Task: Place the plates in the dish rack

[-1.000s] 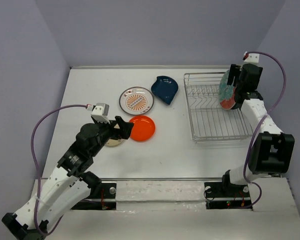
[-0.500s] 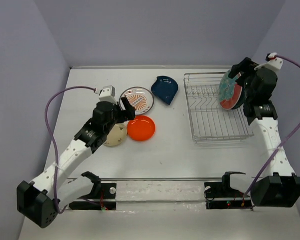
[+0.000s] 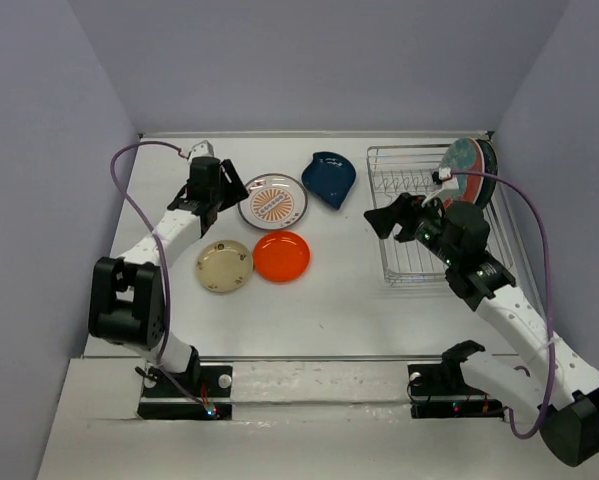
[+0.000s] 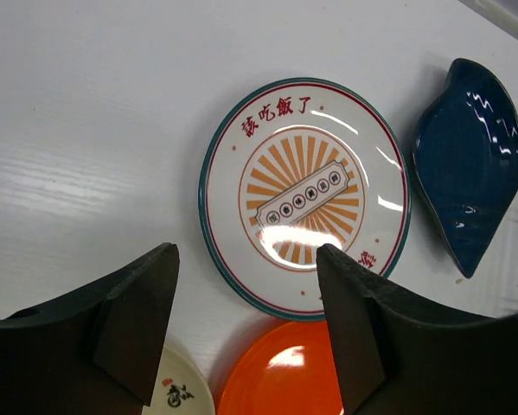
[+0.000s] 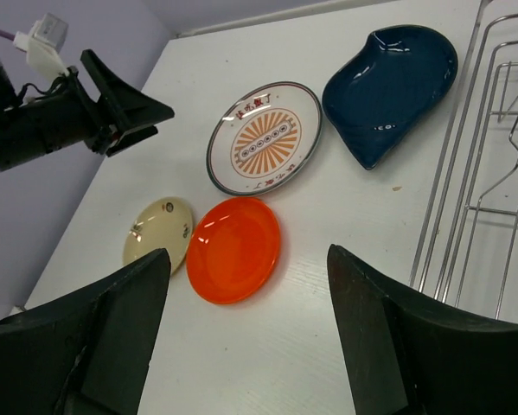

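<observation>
The white sunburst plate (image 3: 273, 202), dark blue irregular plate (image 3: 329, 178), orange plate (image 3: 282, 256) and small cream plate (image 3: 225, 266) lie flat on the table. The large teal-and-red plate (image 3: 466, 168) stands on edge at the far right of the wire dish rack (image 3: 419, 262), with a darker rim just behind it. My left gripper (image 3: 226, 190) is open and empty above the sunburst plate's (image 4: 304, 197) left edge. My right gripper (image 3: 384, 218) is open and empty, left of the rack, facing the orange plate (image 5: 235, 249).
The purple side walls stand close to both arms. The rack's wire side (image 5: 466, 164) is at the right of the right wrist view. The left arm (image 5: 60, 125) shows at that view's left. The orange plate (image 4: 280, 372) and cream plate (image 4: 182, 391) lie nearer me than the left fingers.
My left gripper has swung from the cream plate back to the sunburst plate's left edge. My right gripper has let go of the large plate, left standing in the rack, and moved left.
</observation>
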Controlling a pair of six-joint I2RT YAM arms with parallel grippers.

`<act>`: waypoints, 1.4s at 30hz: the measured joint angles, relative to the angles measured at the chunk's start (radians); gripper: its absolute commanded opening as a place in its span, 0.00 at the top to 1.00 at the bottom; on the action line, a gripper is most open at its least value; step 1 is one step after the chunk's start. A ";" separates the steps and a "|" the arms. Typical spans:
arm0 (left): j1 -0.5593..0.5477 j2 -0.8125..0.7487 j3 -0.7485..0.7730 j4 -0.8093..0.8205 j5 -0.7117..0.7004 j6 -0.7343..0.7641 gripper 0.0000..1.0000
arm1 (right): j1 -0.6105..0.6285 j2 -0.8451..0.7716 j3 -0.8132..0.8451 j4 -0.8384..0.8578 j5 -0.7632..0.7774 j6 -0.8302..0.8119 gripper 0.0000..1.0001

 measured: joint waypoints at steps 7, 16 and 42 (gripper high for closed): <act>0.065 0.251 0.119 0.027 0.117 0.013 0.33 | 0.027 -0.033 -0.051 0.015 -0.052 0.033 0.22; 0.090 0.407 0.119 0.082 0.257 0.013 0.54 | 0.043 -0.019 -0.051 0.042 -0.098 0.055 0.23; 0.154 -0.197 -0.137 0.143 0.277 -0.073 0.94 | 0.106 0.383 0.186 0.056 -0.172 0.050 0.10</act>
